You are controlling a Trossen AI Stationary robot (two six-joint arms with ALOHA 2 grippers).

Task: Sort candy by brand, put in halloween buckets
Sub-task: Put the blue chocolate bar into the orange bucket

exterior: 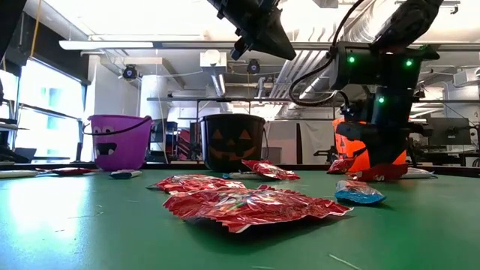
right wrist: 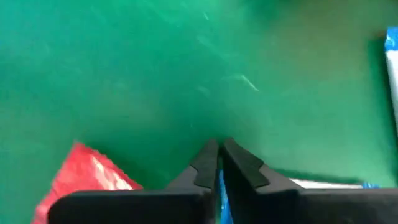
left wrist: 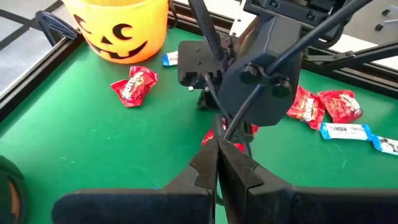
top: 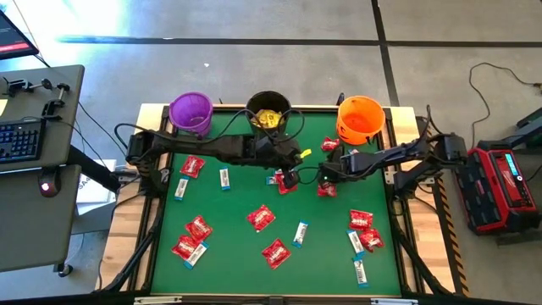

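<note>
Three buckets stand along the far edge: purple (top: 190, 112), black (top: 269, 110) with yellow packets inside, and orange (top: 360, 119). Red packets (top: 261, 219) and white-and-blue bars (top: 300, 233) lie scattered on the green mat. My left gripper (left wrist: 217, 155) is shut and empty, raised above the mat's middle (top: 292, 172). My right gripper (right wrist: 219, 163) is down at the mat just right of it (top: 324, 175), shut and empty by a white-and-blue bar (right wrist: 329, 183). A red packet (right wrist: 87, 177) lies beside it. The bar's blue end (right wrist: 219, 190) lies behind my right gripper's two shut fingers, which come down at the mat from above. The bar's white length (right wrist: 323, 183) lies low by the mat, off to one side of the fingers.
The mat has a raised dark frame (top: 154, 237). Red packets and bars lie at the near left (top: 190, 241) and near right (top: 362, 233). A red packet (left wrist: 134, 84) lies in front of the orange bucket. The two arms stand close together at mid-table.
</note>
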